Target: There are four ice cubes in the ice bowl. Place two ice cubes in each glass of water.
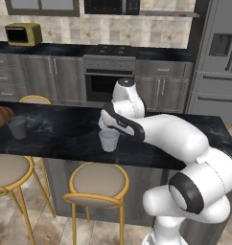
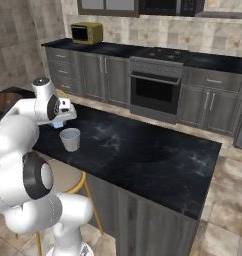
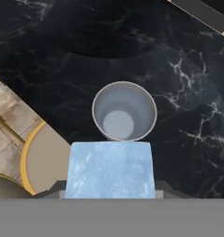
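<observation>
A pale blue ice cube [image 3: 110,170] fills the bottom of the hand view, and my gripper [image 3: 110,187] is shut on it. Just beyond the cube, lower down, stands a glass of water [image 3: 124,111], open mouth up, on the black marble counter. From the left base view the gripper [image 1: 104,126] hangs just above and behind that glass [image 1: 109,140]. A second glass [image 1: 17,127] stands far left beside the brown ice bowl [image 1: 0,116], which the frame edge cuts. In the right base view the cube [image 2: 57,124] shows under the hand, next to the glass [image 2: 70,139].
Yellow-framed stools [image 1: 95,183] stand along the counter's near side. The black counter [image 2: 143,145] stretches right of the glass. Behind are the oven [image 1: 107,79], a yellow microwave [image 1: 23,34] and a fridge [image 1: 218,62].
</observation>
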Available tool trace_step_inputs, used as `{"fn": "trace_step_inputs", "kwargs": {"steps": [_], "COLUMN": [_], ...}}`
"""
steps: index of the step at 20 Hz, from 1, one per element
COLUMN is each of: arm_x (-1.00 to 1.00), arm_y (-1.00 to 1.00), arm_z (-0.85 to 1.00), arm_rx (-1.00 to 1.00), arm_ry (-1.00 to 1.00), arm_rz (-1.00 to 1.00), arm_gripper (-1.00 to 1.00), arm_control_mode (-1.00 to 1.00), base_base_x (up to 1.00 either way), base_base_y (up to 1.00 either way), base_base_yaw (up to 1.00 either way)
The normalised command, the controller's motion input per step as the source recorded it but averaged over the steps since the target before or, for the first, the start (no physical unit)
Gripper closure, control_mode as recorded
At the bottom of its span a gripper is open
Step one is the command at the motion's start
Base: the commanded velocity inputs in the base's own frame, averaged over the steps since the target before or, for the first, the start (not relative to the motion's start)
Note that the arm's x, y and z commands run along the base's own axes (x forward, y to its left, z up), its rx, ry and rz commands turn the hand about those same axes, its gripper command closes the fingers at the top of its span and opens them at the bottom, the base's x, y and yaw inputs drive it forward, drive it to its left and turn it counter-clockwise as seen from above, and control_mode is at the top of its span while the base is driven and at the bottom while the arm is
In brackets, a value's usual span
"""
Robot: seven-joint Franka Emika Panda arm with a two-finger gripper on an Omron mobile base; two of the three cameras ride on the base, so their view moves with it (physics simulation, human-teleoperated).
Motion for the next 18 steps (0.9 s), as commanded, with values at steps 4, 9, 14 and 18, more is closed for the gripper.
{"fn": "trace_step_inputs", "kwargs": {"steps": [4,9,14,18], "arm_x": [0.18,0.47,0.46,0.01], "arm_y": [0.00,0.00,0.00,0.09], "arm_z": [-0.07,-0.16,-0.25,-0.39], "arm_rx": [0.00,0.00,0.00,0.00], "arm_ry": [0.02,0.00,0.00,0.06], "arm_rz": [0.00,0.00,0.00,0.00], "arm_gripper": [1.00,1.00,1.00,1.00], "arm_control_mode": [-1.00,-1.00,-1.00,-1.00], "base_base_x": [0.00,0.00,0.00,0.00], "base_base_y": [0.00,0.00,0.00,0.00], "base_base_yaw": [0.00,0.00,0.00,0.00]}}
